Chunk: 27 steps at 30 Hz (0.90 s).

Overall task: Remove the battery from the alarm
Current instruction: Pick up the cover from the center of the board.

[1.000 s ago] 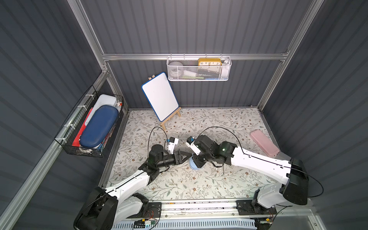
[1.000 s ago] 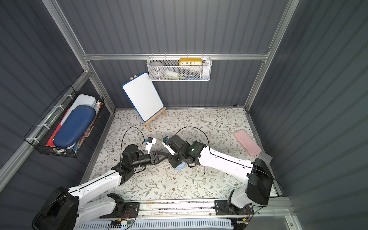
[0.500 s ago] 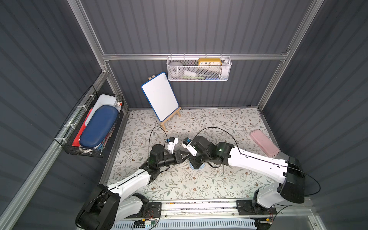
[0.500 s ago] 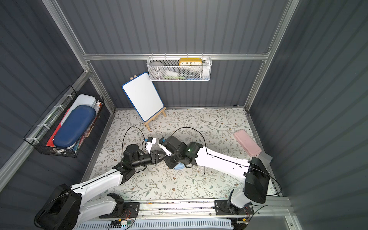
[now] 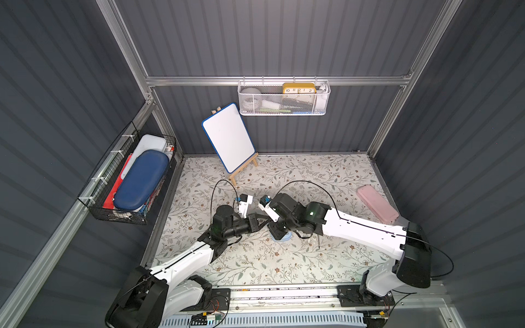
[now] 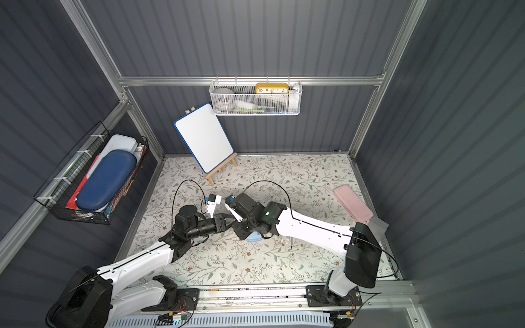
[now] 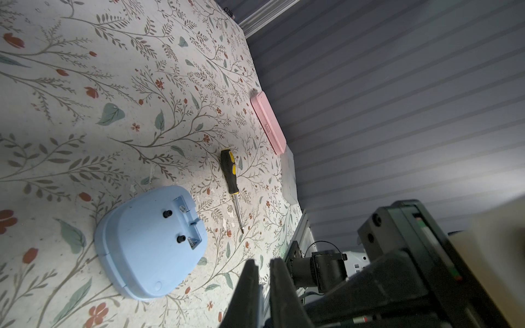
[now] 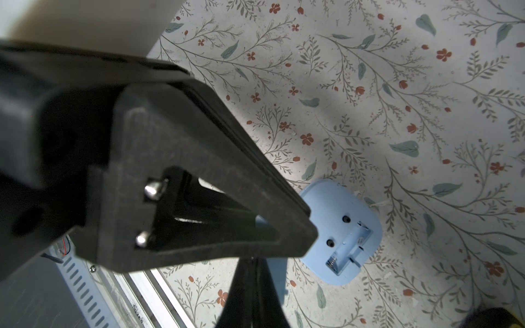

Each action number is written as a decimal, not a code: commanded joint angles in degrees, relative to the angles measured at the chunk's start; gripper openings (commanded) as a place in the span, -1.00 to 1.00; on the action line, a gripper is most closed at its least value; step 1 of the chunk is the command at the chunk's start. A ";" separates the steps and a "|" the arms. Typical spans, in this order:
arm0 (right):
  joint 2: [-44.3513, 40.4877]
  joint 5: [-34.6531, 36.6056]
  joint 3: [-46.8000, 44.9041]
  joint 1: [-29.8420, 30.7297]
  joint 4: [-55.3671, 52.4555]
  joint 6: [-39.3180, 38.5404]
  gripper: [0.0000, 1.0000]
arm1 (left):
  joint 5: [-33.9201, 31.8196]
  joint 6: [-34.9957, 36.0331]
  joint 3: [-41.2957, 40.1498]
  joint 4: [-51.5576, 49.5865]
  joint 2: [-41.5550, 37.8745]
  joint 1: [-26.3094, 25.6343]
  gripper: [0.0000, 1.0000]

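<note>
The alarm (image 7: 147, 247) (image 8: 341, 227) lies face down on the floral table, plain blue back up. Its battery bay is open, with only a spring showing inside. The battery is out of view. Both top views show just an edge of the alarm (image 5: 284, 238) (image 6: 255, 238) under the right arm. My right gripper (image 8: 253, 259) (image 5: 277, 228) hangs shut just beside the alarm, and a flat light-blue cover piece (image 8: 277, 272) is held in its fingers. My left gripper (image 7: 264, 262) (image 5: 262, 220) hovers close by, fingers a narrow gap apart with the cover piece between them.
A black-and-yellow screwdriver (image 7: 231, 176) lies right of the alarm. A pink case (image 5: 376, 207) sits by the right wall and a whiteboard on an easel (image 5: 228, 137) at the back. A small dark cylinder (image 7: 229, 12) lies in the far corner. Wire baskets (image 5: 284, 108) (image 5: 127, 181) hang on the walls.
The left gripper's fingers have drawn together to a narrow gap. Both arms have barely shifted, and the right gripper stays shut.
</note>
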 commanded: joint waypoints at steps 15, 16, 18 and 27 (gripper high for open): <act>0.93 1.49 3.12 0.19 0.88 1.79 -0.78 | -4.53 4.13 2.16 -4.21 -4.44 0.00 -1.00; 0.88 1.63 3.22 0.19 0.83 1.97 -0.60 | -5.82 4.34 2.51 -5.68 -4.70 0.00 -1.00; 0.54 1.26 3.18 0.18 0.75 2.00 -0.39 | -7.93 5.18 3.36 -8.46 -5.15 0.00 -1.00; -3.65 4.20 2.09 0.19 1.14 2.43 -0.03 | -12.55 4.08 5.24 -15.78 -4.40 0.00 -1.00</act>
